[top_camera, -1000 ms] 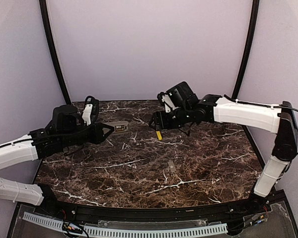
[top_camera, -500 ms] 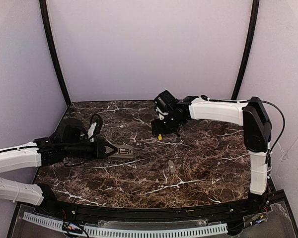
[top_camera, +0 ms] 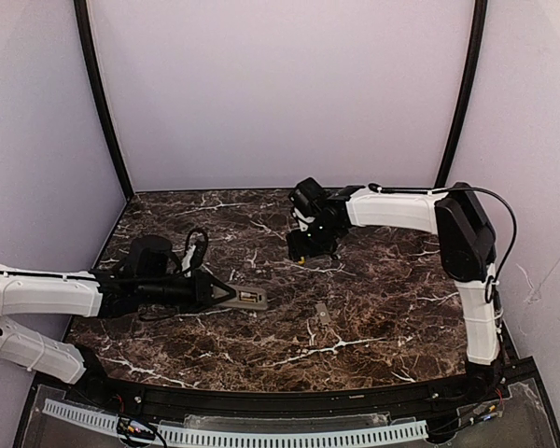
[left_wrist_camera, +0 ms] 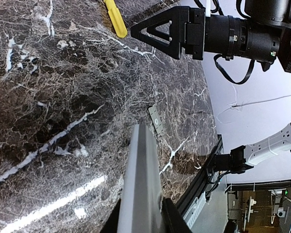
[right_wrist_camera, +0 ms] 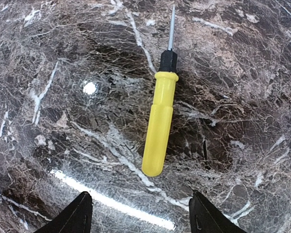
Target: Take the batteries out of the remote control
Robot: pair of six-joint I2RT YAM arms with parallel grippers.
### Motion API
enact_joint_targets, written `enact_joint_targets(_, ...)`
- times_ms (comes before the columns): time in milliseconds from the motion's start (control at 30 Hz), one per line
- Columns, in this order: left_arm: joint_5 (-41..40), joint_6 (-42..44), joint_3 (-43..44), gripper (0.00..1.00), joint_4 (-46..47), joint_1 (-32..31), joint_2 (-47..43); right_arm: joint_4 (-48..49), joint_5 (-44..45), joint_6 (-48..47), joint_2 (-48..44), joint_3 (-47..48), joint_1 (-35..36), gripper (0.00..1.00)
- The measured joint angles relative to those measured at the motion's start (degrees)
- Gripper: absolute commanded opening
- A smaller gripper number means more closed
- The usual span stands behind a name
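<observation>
My left gripper is shut on one end of the remote control, a slim grey-beige bar held low over the left-centre of the marble table. In the left wrist view the remote control runs up from between the left gripper jaws, seen nearly edge-on. The batteries can just be made out in the top external view. My right gripper hovers open at the back centre, over a yellow-handled screwdriver. In the right wrist view the right gripper stands just short of the handle's end, with nothing between its fingers.
A small flat grey cover lies on the table right of the remote's free end, and the same cover shows in the left wrist view. The screwdriver lies flat with its tip pointing away from the right gripper. The table's front rail runs along the near edge.
The left arm has carried the remote nearer and to the right, lower over the table. The right arm has swung in over the screwdriver, its jaws a little narrower.
</observation>
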Motion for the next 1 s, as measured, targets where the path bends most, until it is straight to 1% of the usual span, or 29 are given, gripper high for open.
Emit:
enact_joint_targets(267, 1.8, -3.7, -2.8, 0.01, 9.9, -0.1, 7.1, 0.1, -0.3, -1.3, 3.9, 2.8, -0.4, 0.61)
enact_joint_targets(467, 2.9, -4.8, -3.4, 0.00, 13.4, -0.2, 11.0, 0.2, -0.2, -2.5, 6.6, 5.0, -0.4, 0.53)
enact_joint_targets(667, 3.2, -5.0, -3.5, 0.00, 15.4, -0.2, 12.9, 0.2, -0.1, -3.3, 9.2, 6.7, -0.5, 0.39)
enact_joint_targets(833, 3.2, -5.2, -3.9, 0.00, 16.4, -0.2, 13.9, 0.2, -0.4, -3.6, 9.5, 7.1, -0.6, 0.21)
enact_joint_targets(867, 3.2, -5.2, -3.9, 0.01, 16.5, -0.2, 14.1, 0.2, -0.5, -4.0, 9.6, 7.1, -0.6, 0.18)
enact_joint_targets(967, 3.2, -5.2, -3.9, 0.02, 16.7, -0.2, 14.6, 0.3, -0.7, -4.3, 9.6, 7.1, -0.6, 0.15)
enact_joint_targets(1000, 3.2, -5.2, -3.9, 0.02, 16.7, -0.2, 14.9, 0.3, -0.7, -4.3, 9.6, 7.1, -0.6, 0.12)
